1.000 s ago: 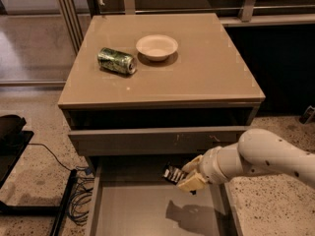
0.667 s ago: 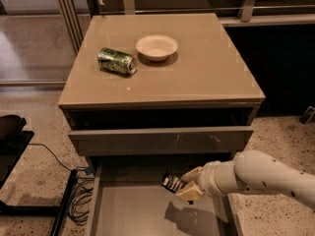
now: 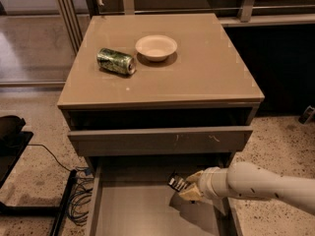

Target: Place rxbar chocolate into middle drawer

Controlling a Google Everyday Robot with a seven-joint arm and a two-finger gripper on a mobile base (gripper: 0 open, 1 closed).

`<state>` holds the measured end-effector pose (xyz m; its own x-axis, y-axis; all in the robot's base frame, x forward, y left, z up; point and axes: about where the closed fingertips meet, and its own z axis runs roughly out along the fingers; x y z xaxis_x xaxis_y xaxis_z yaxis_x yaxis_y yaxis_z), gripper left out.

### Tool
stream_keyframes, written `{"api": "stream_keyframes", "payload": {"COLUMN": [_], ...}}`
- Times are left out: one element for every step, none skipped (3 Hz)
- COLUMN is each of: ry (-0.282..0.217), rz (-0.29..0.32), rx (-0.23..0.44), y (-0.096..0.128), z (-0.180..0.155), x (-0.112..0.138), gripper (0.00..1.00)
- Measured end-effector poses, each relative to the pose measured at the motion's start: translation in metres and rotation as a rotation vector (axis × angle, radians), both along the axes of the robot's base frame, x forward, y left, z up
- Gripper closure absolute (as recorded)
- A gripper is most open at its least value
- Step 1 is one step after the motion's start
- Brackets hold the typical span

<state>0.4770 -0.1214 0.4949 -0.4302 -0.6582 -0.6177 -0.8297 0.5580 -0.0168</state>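
Observation:
The rxbar chocolate (image 3: 176,182), a small black bar with white lettering, is held tilted in my gripper (image 3: 187,187). The gripper sits at the end of my white arm, which comes in from the lower right. It is shut on the bar and holds it a little above the floor of the middle drawer (image 3: 138,211), towards its right side. That drawer is pulled out wide open; its taupe-grey floor is bare, with the gripper's shadow on it.
The drawer above (image 3: 147,140), with pale scuff marks on its front, stands slightly open. On the cabinet top lie a crushed green can (image 3: 116,61) and a white bowl (image 3: 156,47). Cables (image 3: 78,200) and a black stand (image 3: 12,132) are on the floor to the left.
My arm has moved left and lower over the open drawer, carrying the bar with it. The can and bowl have not moved.

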Motion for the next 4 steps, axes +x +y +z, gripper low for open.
{"api": "stream_keyframes", "payload": {"ry": [0.000,0.009,0.013,0.006], "rz": [0.000,0.006,0.037,0.052], "rx": [0.000,0.009,0.045,0.088], "y": [0.000,0.005,0.015,0.028], "z": [0.000,-0.016,-0.036,-0.063], "x": [0.000,0.001,0.001,-0.002], "gripper": [1.00,1.00,1.00,1.00]}}
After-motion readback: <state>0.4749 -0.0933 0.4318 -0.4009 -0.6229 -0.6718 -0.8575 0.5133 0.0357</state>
